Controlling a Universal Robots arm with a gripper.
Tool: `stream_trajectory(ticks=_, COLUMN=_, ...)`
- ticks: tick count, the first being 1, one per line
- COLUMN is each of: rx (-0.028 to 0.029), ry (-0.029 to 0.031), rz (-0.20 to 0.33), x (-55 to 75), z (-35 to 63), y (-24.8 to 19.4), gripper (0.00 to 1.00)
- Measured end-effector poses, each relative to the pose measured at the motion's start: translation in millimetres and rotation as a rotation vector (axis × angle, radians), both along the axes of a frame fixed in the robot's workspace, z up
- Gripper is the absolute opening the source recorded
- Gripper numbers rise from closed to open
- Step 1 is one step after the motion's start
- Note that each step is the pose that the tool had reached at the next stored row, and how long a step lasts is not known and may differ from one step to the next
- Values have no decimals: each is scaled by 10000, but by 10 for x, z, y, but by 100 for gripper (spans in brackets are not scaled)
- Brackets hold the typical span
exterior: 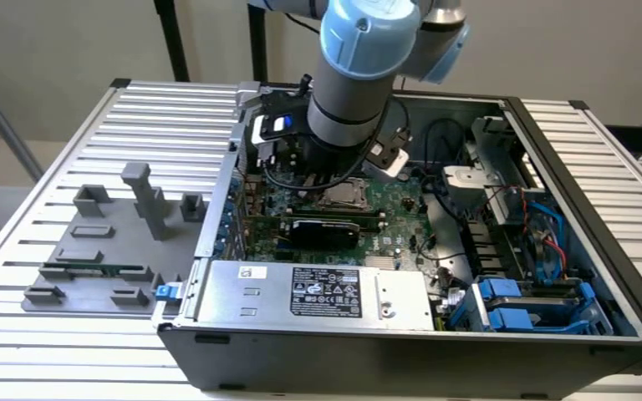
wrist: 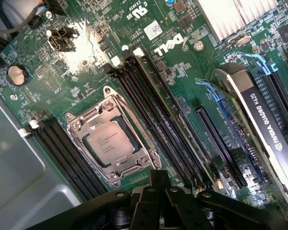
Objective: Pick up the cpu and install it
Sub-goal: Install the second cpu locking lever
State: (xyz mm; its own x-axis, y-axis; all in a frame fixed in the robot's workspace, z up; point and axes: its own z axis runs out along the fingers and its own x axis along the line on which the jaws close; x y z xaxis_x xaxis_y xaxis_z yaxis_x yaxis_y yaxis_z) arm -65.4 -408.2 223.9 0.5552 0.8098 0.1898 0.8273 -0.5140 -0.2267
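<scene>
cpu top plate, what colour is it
Silvery-grey metal, with a thin tan-green rim; the cpu shows best in the wrist view.

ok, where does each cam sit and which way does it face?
Exterior view: off the arm, above the front of the open PC case, looking down into it; the arm's blue-grey wrist shows, reaching into the case.
Wrist view: on the wrist, looking down at the motherboard; a dark part of the gripper shows at the frame's edge.
Shared: the cpu in its socket frame, and the green motherboard.
</scene>
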Motion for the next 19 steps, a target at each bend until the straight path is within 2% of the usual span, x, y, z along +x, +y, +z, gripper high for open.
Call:
stream_trajectory(ticks=12, rx=-14, ry=-132, rz=0, x=-52, z=-218, y=59, gripper=11)
stream_trajectory(ticks=19, rx=-16, ry=-153, rz=0, x=-64, z=-263, y=81, gripper=11)
